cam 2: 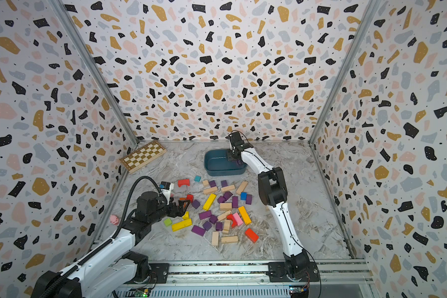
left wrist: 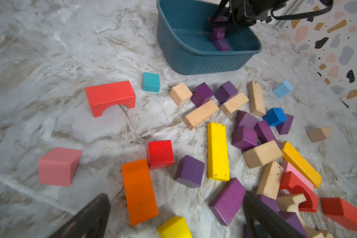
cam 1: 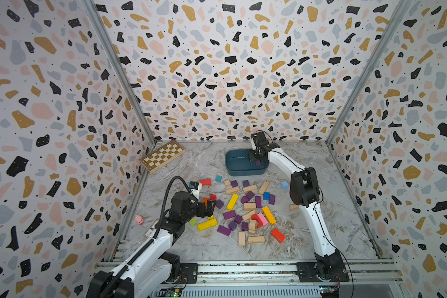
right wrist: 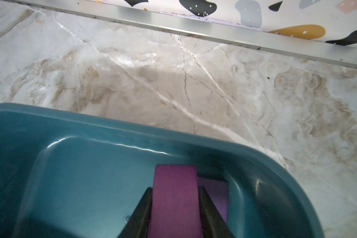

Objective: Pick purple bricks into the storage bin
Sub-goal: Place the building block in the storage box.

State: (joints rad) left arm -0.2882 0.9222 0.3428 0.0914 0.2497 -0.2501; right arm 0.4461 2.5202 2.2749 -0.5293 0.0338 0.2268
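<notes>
I'm watching right gripper (right wrist: 175,188) pinching matte purple wooden bar (right wrist: 174,179), smooth-faced, inside dark teal rounded plastic storage bin (right wrist: 70,123) | left gripper (left wrist: 175,194) hanging spread wide, gripping nothing

Both top views are bright and evenly lit by soft light from above; the wooden blocks (cam 1: 249,206) cast only faint, short shadows on the marble counter (cam 1: 217,247). Wide-angle distortion bows the walls and metal posts (cam 1: 119,74) outward toward the edges. In the left wrist view the blocks are crisp, while the fingers (left wrist: 87,218) of the left hand (left wrist: 175,195) are dark, out-of-focus smears. In the right wrist view thin white glare streaks the storage bin (right wrist: 111,123), its inside is dim, and the close purple brick (right wrist: 174,197) looks soft.
</notes>
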